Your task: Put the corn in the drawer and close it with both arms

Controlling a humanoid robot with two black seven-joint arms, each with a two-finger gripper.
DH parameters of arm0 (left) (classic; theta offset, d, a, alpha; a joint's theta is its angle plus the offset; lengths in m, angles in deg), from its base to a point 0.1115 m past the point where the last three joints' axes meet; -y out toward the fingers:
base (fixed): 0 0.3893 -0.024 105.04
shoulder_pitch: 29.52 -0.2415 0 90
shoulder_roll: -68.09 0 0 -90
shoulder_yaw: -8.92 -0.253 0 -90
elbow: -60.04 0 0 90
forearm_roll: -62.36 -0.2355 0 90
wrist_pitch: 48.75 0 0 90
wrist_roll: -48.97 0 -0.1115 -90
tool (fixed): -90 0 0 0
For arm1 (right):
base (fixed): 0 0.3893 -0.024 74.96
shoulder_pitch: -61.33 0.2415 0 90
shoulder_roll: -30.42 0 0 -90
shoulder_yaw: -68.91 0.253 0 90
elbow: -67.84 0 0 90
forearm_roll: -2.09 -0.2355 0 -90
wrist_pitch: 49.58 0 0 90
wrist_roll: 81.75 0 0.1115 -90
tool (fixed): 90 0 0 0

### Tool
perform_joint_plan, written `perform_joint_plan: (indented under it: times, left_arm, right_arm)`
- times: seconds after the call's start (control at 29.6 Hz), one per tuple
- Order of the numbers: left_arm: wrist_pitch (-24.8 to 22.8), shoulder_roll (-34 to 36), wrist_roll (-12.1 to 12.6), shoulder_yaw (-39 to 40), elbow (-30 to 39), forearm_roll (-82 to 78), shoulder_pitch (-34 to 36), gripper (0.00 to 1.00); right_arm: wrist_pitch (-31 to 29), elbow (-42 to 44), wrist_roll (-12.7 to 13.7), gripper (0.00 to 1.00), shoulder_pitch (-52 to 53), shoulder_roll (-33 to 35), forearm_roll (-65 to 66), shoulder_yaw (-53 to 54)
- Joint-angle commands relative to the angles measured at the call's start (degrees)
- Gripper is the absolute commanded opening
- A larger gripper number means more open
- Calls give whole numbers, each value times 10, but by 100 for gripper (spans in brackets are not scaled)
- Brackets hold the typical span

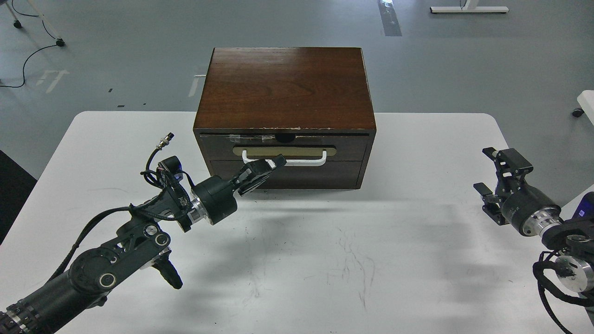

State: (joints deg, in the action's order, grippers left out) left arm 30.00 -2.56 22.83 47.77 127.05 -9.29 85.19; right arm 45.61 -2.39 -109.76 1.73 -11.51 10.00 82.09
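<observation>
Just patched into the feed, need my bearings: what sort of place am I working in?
Probably a robotics lab or test room: a white table bearing only a wooden cabinet, bare grey floor with tape marks and a loose cable.

Lighting: bright, even, overhead. Soft grey shadows on white table [325, 260], beneath both arms and along near side of cabinet [285, 93]. Pale sheen on cabinet top. Focus sharp throughout; slight bowing at table's far edge.

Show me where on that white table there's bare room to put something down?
Free: the wide stretch of table between the left tool and right tool, and both sides of the cabinet. Crowded: in front of the drawer, at the handle.
</observation>
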Motion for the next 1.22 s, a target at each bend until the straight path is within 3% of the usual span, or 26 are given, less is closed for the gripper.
perform_joint_plan:
  times: [0.0, 0.14, 0.27, 0.34, 0.37, 0.41, 0.44, 0.47, 0.78, 0.81, 0.88, 1.01, 1.18]
  left_arm:
    - [-13, 8, -2, -7, 13, 17, 1, 0]
    - [-41, 25, -5, -7, 48, 19, -5, 0]
    - [-97, 62, -19, -4, 131, 40, -10, 0]
    - [-102, 69, -19, -2, 158, 55, -10, 1]
    - [-102, 73, -19, -1, 167, 63, -10, 18]
    - [-99, 79, -19, 3, 180, 83, -9, 59]
    - [-99, 85, -19, 13, 194, 107, -9, 92]
    - [-99, 88, -19, 22, 200, 121, -9, 100]
    - [-73, 103, -19, 146, 214, 222, -21, 100]
    - [-59, 108, -19, 155, 213, 223, -28, 100]
    - [15, 121, -19, 182, 213, 232, -68, 100]
    - [69, 140, -19, 189, 204, 258, -107, 100]
    - [54, 148, -18, 206, 185, 334, -167, 100]
  right_arm:
    - [0, 0, 0, 98, -1, 1, 0, 0]
    - [0, 0, 0, 98, -1, 0, 0, 2]
    - [0, 0, 0, 98, -1, 0, 0, 4]
    - [0, 0, 0, 98, -1, 0, 0, 6]
    - [0, 0, 0, 98, -1, 0, 0, 8]
    - [0, 0, 0, 98, -1, 0, 1, 8]
    - [0, -1, 0, 98, -1, -1, 1, 8]
    - [0, -2, 0, 98, -1, -1, 1, 9]
    - [0, -4, 0, 100, 1, -27, 1, 46]
    - [0, -5, 0, 100, 1, -28, 1, 51]
    - [-1, -4, 0, 100, 1, -34, 1, 65]
    - [-2, -2, 0, 100, 0, -51, 1, 85]
    - [-4, -2, 0, 100, 0, -72, 0, 90]
